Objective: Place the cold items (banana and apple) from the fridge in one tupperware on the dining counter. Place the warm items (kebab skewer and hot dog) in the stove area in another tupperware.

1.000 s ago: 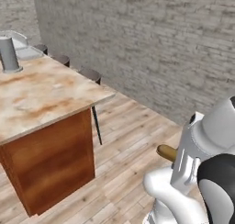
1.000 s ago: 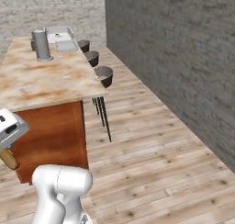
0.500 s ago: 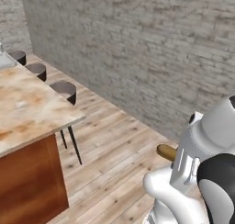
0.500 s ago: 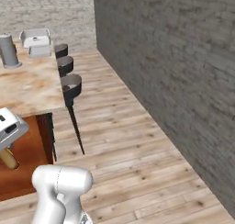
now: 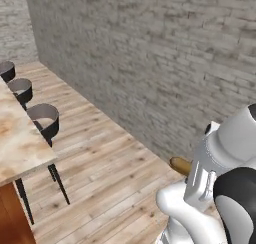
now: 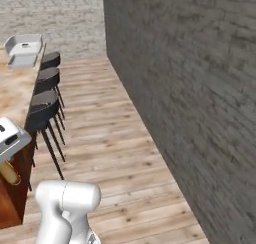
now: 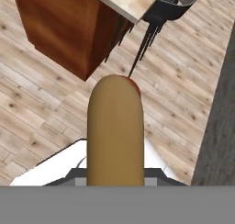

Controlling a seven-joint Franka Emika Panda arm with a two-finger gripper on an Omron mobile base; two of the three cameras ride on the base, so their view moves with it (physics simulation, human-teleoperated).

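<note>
My gripper (image 7: 114, 175) is shut on the hot dog (image 7: 114, 131), a tan bun with a red sausage tip that stands up the middle of the hand view and hides the finger tips. In the right base view the hot dog (image 6: 10, 174) hangs under the gripper (image 6: 8, 160) at the left edge. Its tan end (image 5: 179, 164) pokes out from behind my arm in the left base view. The dining counter (image 6: 11, 93) runs along the left. At its far end sit the pale thick-rimmed tupperware (image 6: 24, 44) and the flatter grey tupperware (image 6: 22, 62).
Dark round stools (image 6: 42, 110) line the counter's side, with one (image 5: 46, 120) near the counter corner (image 5: 17, 145) and one (image 7: 174, 0) in the hand view. A grey brick wall (image 5: 165, 63) closes off the right. Wooden floor (image 6: 115, 138) lies between stools and wall.
The whole picture has swung: the base has turned, so the counter slides toward the left edge and the brick wall takes over. The hot dog stays in the shut gripper.
</note>
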